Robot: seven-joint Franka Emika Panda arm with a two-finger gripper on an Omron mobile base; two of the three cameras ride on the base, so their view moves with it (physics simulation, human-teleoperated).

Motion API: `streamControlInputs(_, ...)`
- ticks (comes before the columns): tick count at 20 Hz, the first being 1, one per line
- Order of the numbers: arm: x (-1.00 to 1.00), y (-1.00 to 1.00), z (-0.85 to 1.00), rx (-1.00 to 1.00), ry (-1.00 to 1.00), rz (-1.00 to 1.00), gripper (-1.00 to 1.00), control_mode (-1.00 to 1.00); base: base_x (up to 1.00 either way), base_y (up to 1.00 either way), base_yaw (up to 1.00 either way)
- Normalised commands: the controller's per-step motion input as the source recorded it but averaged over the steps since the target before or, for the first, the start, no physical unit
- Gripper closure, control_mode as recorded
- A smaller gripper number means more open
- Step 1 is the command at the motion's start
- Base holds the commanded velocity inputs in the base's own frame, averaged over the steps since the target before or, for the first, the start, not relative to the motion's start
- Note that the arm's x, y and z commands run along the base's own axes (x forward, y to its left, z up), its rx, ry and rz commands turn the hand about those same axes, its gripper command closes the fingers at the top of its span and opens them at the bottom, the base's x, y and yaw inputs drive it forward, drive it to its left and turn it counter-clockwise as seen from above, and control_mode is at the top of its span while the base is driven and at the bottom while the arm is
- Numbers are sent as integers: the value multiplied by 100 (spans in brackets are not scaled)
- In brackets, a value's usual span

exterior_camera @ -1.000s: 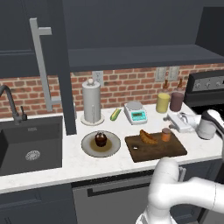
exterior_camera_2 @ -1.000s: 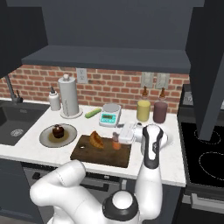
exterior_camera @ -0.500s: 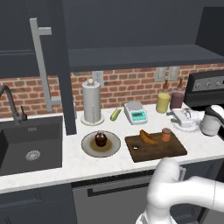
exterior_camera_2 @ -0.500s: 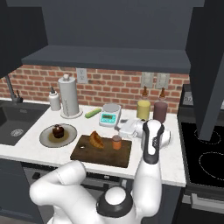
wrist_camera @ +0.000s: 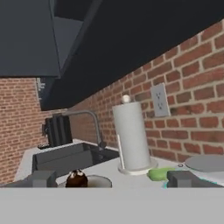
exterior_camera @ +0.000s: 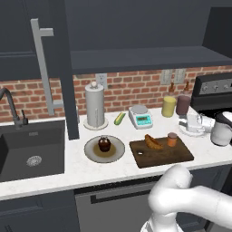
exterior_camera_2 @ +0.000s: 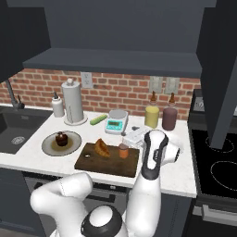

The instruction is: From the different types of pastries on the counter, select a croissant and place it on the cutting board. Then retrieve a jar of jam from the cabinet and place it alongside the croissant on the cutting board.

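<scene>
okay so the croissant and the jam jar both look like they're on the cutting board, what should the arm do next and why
Probably just draw the gripper a little further back from the counter and stop. The croissant and the jam jar both sit on the cutting board, side by side and apart. The gripper is open and holds nothing, so no further grasp seems needed.
</scene>
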Motion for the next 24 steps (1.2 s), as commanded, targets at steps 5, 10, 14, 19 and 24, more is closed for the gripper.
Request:
streamControlInputs(5,-8,0,33,0,0,-31,-100,-100,0,0,0)
streamControlInputs(10,-21,-4,44,0,0,-21,-100,-100,0,0,0)
streamControlInputs(14,-49,-23,28,0,-3,-11,-100,-100,0,0,0)
streamControlInputs(19,-85,-41,10,3,-12,-7,-100,-100,0,0,0)
streamControlInputs(24,-93,-35,11,4,-19,-4,-100,-100,0,0,0)
